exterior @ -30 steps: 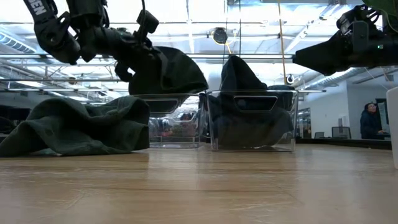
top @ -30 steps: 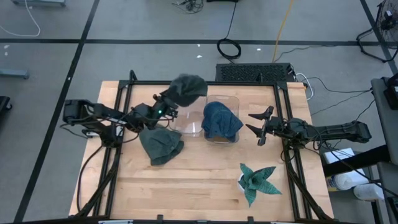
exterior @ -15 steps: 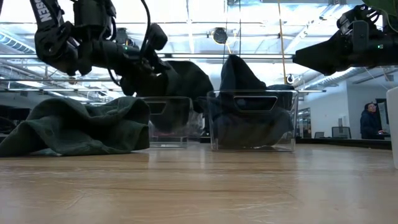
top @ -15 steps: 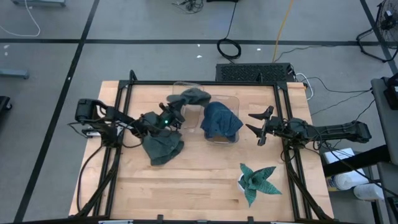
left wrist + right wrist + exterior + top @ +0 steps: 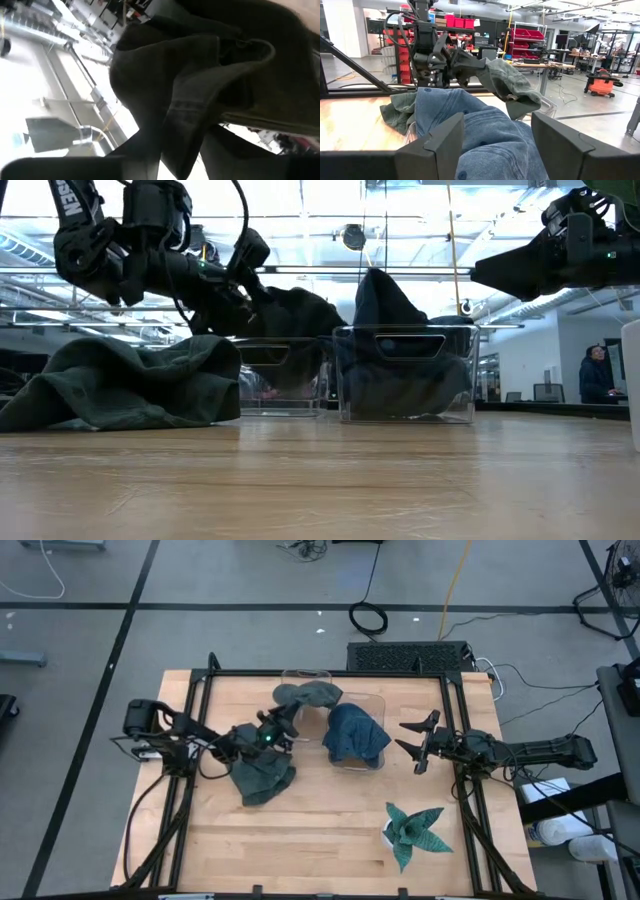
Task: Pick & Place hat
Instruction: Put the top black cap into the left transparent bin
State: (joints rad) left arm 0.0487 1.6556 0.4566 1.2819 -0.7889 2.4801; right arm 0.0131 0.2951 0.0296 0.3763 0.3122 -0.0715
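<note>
Hat (image 5: 305, 696) now draped over clear bin (image 5: 306, 674) rim, lowered from mid-air a second ago. Left gripper (image 5: 281, 727) beside it; I can't tell if fingers have let go. Right gripper (image 5: 418, 746) waits, fingers spread, empty. I judge placement nearly done.

left gripper (image 5: 281, 729) fingers hidden (under grey hat (image 5: 305, 697)); grip unclear

— What's on the surface (image 5: 330, 830)?

— Two bins, side by side at the back: a hat (image 5: 306, 696) over the left bin (image 5: 300, 677), another hat (image 5: 354, 735) in the right bin (image 5: 371, 700).

— In front?

— A third hat (image 5: 260, 778) left, a plant (image 5: 415, 830) right.
</note>
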